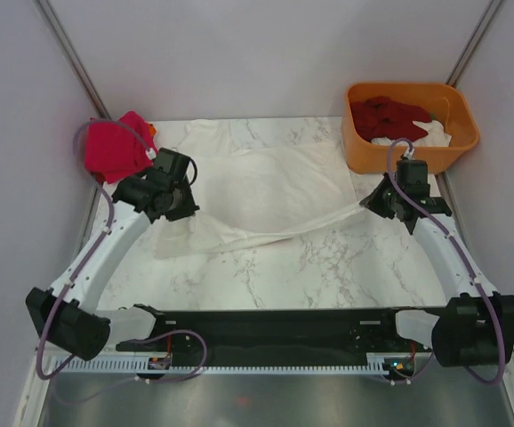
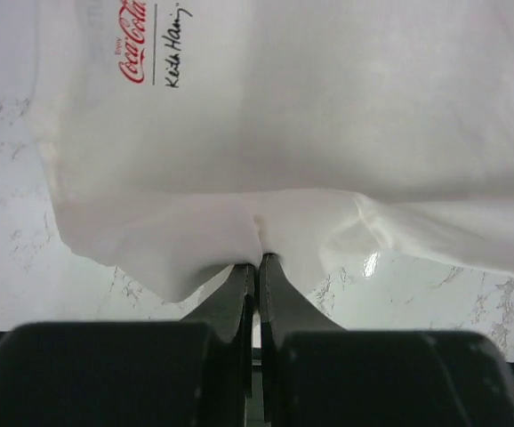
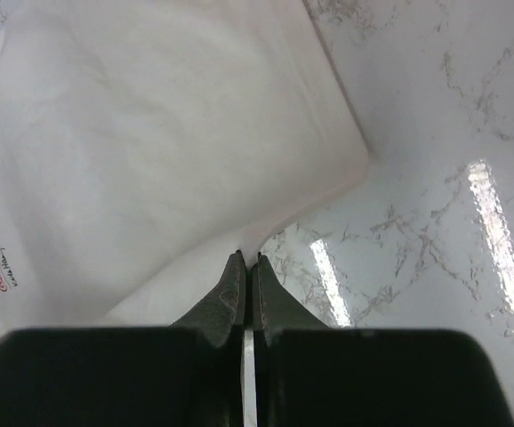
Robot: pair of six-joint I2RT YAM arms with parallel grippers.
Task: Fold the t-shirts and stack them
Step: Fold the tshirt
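Spread mid-table on marble tabletop [image 1: 328, 267]: large white cloth t-shirt with red printed logo [image 1: 275, 178]. Left gripper [image 2: 259, 260] fingers pressed together, pinching its near-left edge. Right gripper [image 3: 246, 258] pinches its right edge likewise. Likely reason: twin grip holds edge taut for fold-over. Both arms reach forward, wrists raised, angled inward. Bright pink-red t-shirt [image 1: 115, 147] sits far-left.

White t-shirt [image 1: 275, 182], red logo: rumpled, spread on the table [image 1: 346, 258]. Pink-red t-shirt [image 1: 115, 147]: bunched, far left. Dark red t-shirt [image 1: 386, 116]: heaped in tub [image 1: 364, 153].
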